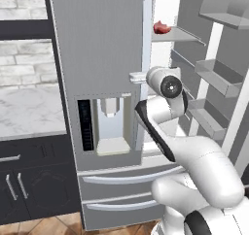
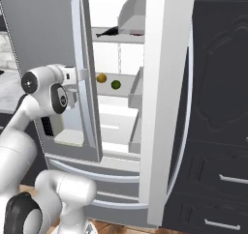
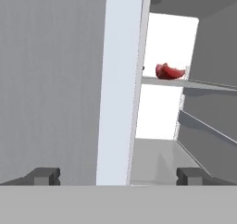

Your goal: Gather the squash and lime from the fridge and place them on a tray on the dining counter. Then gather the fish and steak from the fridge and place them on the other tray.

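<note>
The grey steel fridge (image 1: 99, 44) stands with its left door shut and its right door (image 2: 164, 107) swung open. The red steak (image 1: 162, 27) lies on an upper shelf, and it also shows as the steak (image 3: 170, 71) up and to the right of my hand. On that upper shelf lies a slim dark fish (image 2: 108, 33). One shelf lower sit the yellow squash (image 2: 101, 78) and the green lime (image 2: 116, 84), side by side. My gripper (image 3: 118, 177) is open and holds nothing. It hangs at the inner edge of the shut left door (image 3: 118, 89), level with the squash shelf.
The open door's inner bins (image 1: 214, 78) jut out to the right of the arm. A white marble counter (image 1: 29, 112) over dark cabinets (image 1: 29, 180) runs left of the fridge. The water dispenser (image 1: 112, 125) and drawers (image 1: 121, 180) lie below the hand.
</note>
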Robot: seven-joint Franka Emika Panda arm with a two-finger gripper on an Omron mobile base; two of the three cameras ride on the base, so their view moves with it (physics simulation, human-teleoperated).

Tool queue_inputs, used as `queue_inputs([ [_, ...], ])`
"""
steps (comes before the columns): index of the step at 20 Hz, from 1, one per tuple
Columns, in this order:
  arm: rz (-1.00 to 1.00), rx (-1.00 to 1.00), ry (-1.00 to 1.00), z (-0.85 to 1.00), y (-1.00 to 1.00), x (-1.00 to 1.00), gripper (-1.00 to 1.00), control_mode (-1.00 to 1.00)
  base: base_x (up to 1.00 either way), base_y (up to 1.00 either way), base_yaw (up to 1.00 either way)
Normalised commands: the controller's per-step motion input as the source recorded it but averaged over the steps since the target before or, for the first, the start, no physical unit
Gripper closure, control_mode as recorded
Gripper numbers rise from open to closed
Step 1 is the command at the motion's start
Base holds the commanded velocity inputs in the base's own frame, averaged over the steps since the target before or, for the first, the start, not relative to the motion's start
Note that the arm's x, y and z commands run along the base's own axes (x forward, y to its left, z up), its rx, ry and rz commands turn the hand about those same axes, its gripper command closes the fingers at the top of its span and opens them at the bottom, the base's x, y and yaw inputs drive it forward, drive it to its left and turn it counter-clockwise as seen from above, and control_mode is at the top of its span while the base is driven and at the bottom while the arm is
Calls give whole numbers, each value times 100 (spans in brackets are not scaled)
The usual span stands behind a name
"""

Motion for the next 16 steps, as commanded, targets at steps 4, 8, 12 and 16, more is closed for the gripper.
queue_inputs([
  [4,2,2,0,0,0,32,-100,-100,0,0,0],
  [8,2,0,0,-1,0,32,-100,-100,0,0,0],
  [12,3,0,0,-6,-5,13,-100,-100,0,0,0],
  [16,1,0,0,-6,0,10,-100,-100,0,0,0],
])
